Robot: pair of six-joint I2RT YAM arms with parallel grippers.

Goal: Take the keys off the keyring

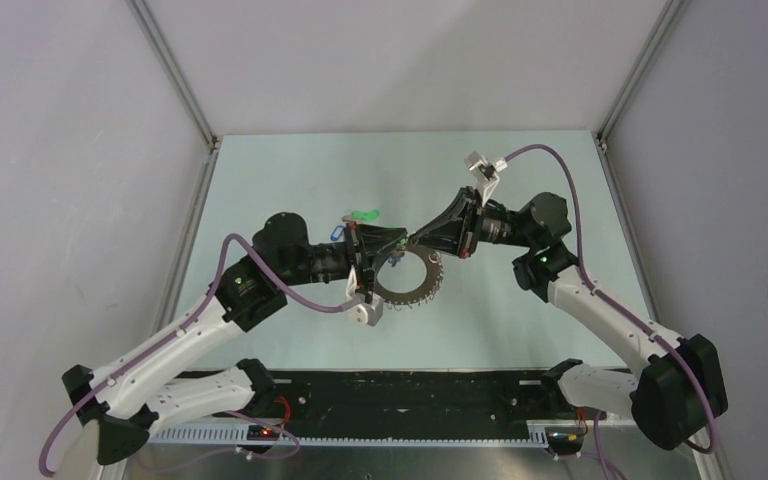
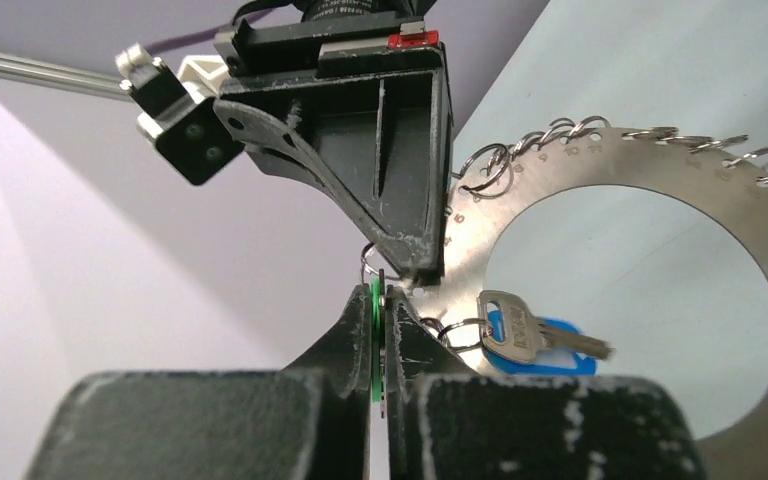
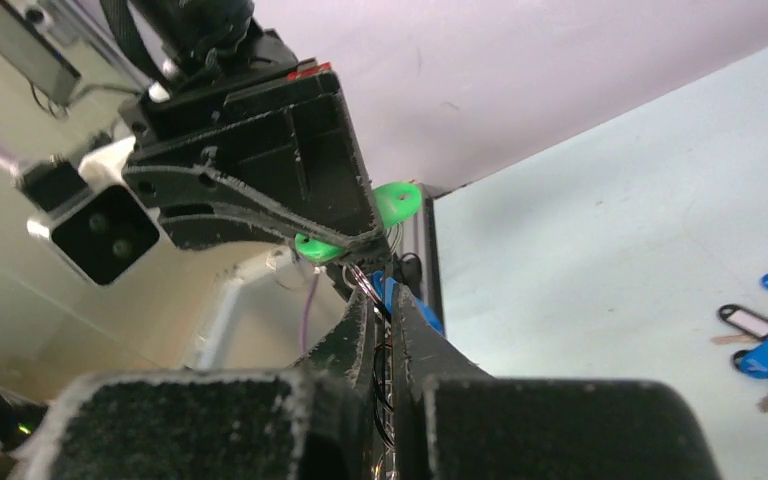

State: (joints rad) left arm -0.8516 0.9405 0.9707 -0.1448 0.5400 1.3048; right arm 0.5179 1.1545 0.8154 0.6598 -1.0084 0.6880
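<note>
The keyring (image 1: pixel 412 288) is a flat silver ring with small split rings along its edge, held tilted above the table; it also shows in the left wrist view (image 2: pixel 660 160). My right gripper (image 1: pixel 417 243) is shut on the ring's rim, which runs edge-on between its fingers in the right wrist view (image 3: pixel 385 300). My left gripper (image 1: pixel 401 247) faces it tip to tip and is shut on a green key tag (image 2: pixel 375 320), which also shows in the right wrist view (image 3: pixel 397 203). A silver key with a blue tag (image 2: pixel 520 335) hangs from the ring beside my left fingers.
Loose keys with blue and black tags (image 3: pixel 760 340) lie on the pale green table. A green tag (image 1: pixel 365 213) and a blue tag (image 1: pixel 338 232) show behind my left gripper. Metal frame rails (image 1: pixel 185 230) border the table's sides.
</note>
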